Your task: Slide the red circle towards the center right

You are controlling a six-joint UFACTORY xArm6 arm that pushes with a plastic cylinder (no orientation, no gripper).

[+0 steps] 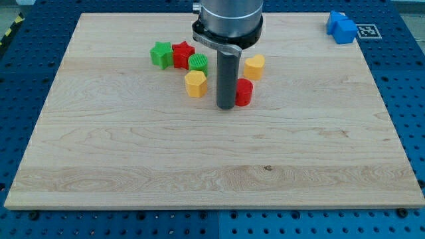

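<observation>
The red circle [244, 92] stands on the wooden board [212, 166], a little above the board's middle. My tip [226, 106] is at the red circle's left side, touching or almost touching it, and the rod hides the circle's left edge. A yellow heart [254, 67] lies just above and right of the red circle. A yellow block [195, 84] lies left of the rod. A green circle [198, 64], a red star [182, 54] and a green star [160, 54] sit in a cluster at the upper left of the rod.
Two blue blocks [341, 28] lie at the board's top right corner, next to a black-and-white marker tag [367, 30]. The board rests on a blue perforated table [412, 99].
</observation>
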